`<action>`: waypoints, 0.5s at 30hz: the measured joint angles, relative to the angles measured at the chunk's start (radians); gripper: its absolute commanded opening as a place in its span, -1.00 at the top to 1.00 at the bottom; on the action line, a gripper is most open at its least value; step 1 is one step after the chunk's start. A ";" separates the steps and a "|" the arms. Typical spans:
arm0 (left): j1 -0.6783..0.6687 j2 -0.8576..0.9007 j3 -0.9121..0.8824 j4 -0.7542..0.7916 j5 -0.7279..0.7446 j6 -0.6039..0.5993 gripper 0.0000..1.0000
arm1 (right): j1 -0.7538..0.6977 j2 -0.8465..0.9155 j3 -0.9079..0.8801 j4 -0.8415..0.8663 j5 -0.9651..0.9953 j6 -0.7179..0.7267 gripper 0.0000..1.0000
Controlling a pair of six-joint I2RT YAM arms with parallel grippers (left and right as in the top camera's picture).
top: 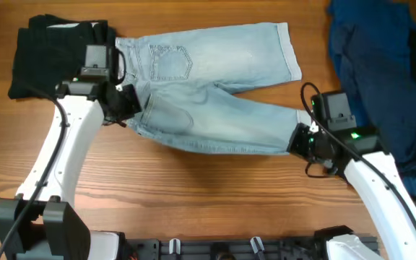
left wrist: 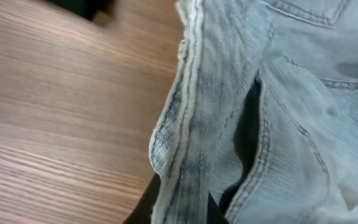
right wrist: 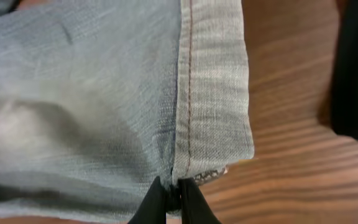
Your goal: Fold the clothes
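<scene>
Pale blue denim shorts [top: 208,94] lie spread across the wooden table, waistband at the left, cuffed leg hems at the right. My left gripper [top: 132,105] is shut on the waistband edge [left wrist: 182,155]; its black fingers show either side of the seam [left wrist: 182,208]. My right gripper [top: 298,139] is shut on the cuffed hem of the near leg [right wrist: 213,93], fingers pinching the cuff's lower corner [right wrist: 173,196]. A black garment [top: 53,54] lies folded at the far left. A dark navy garment [top: 385,72] lies heaped at the right.
Bare wooden table [top: 193,195] runs along the front, between the two arm bases. The navy garment's edge shows dark in the right wrist view [right wrist: 356,68], close to the cuff. The black garment touches the shorts' waistband at the back left.
</scene>
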 measured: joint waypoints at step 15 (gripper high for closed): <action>-0.163 -0.142 -0.005 -0.036 -0.046 -0.072 0.92 | -0.001 -0.108 0.005 -0.029 0.028 -0.071 0.91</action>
